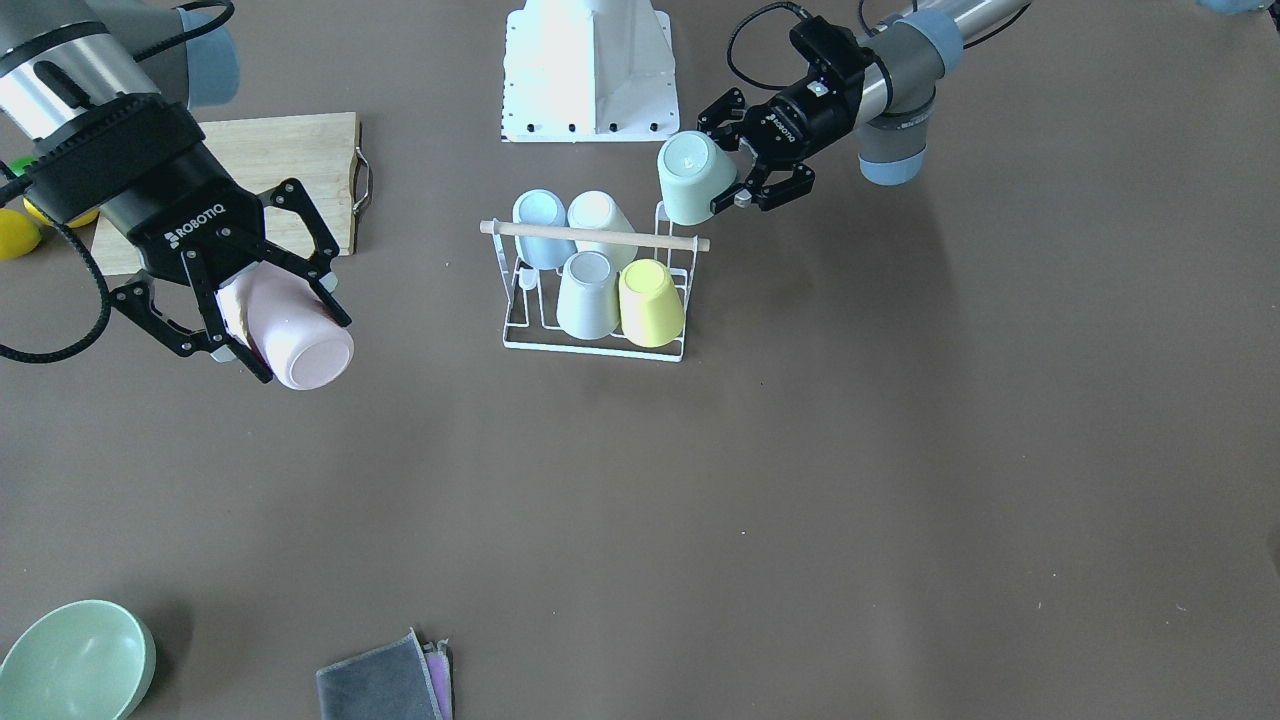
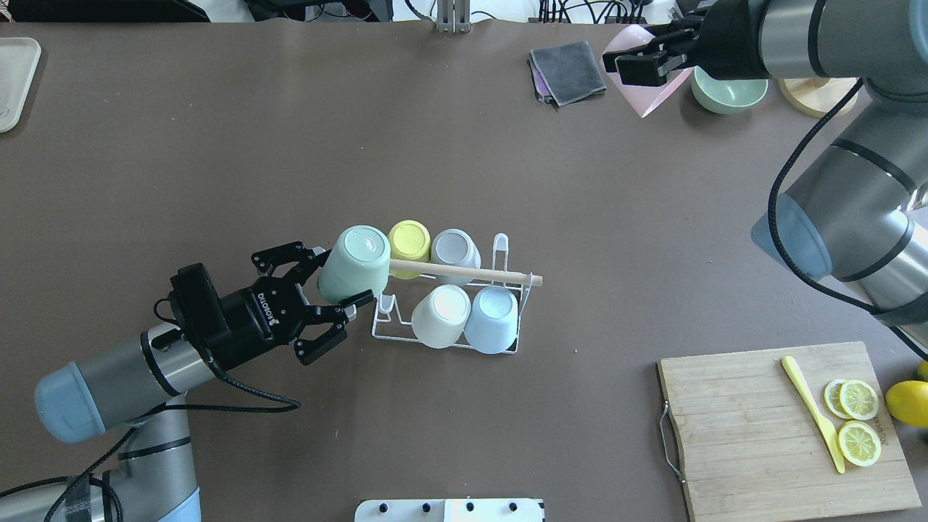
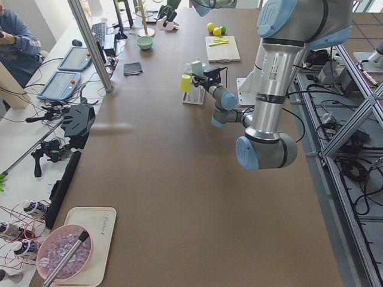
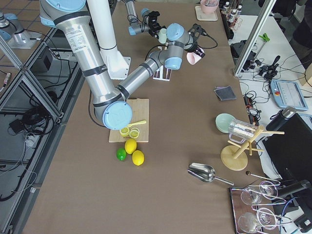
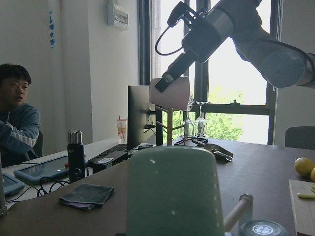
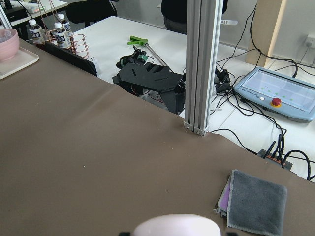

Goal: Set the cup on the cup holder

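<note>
A white wire cup holder with a wooden rod on top stands mid-table, carrying blue, white, grey and yellow cups upside down. My left gripper is shut on a pale green cup, which is tilted, base up, over the rack's end by the rod's tip. The green cup fills the bottom of the left wrist view. My right gripper is shut on a pink cup, held in the air well away from the rack.
A wooden cutting board with lemon slices and a yellow knife lies on the robot's right. A green bowl and a grey cloth sit near the far edge. The white robot base stands behind the rack.
</note>
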